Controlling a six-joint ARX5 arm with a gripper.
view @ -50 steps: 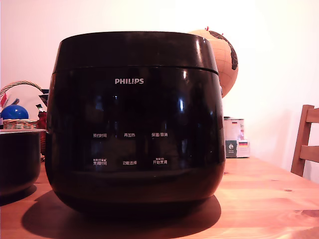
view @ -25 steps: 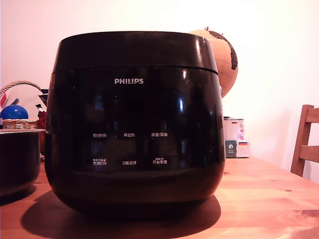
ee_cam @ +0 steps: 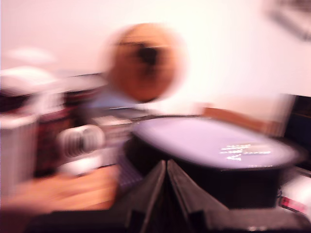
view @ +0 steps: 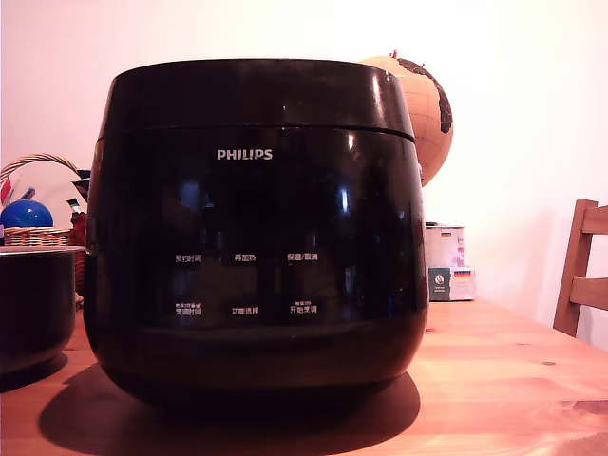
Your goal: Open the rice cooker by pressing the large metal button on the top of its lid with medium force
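**Rice cooker shut, claw approaching its top**

The rice cooker (view: 255, 233) stands on the wooden bench (view: 503, 380), filling the middle of the exterior view, with its lid (view: 256, 93) down and seated on the body. The claw (ee_cam: 166, 167) shows only in the wrist view, where its two fingers meet at the tips, clenched on nothing. It points toward the lid's flat top (ee_cam: 214, 143), which is smeared by motion blur. I cannot pick out the large metal button in either view; the exterior camera sits too low to see the top surface.

Risks, as I judge them:
- With the button unlocated in this blur, the press could land on plain lid and do nothing.
- A push that comes in at a slant rather than straight down could slide the cooker on the bench toward the smaller black pot (view: 36, 304) at the exterior view's left.
- If the lid springs up, it may strike a claw that is hanging over it.

Writing: "PHILIPS" (view: 244, 154) in white on the front, and below it two rows of three small white Chinese labels (view: 245, 283), too small to read. Pale markings on the lid top in the wrist view are illegible.
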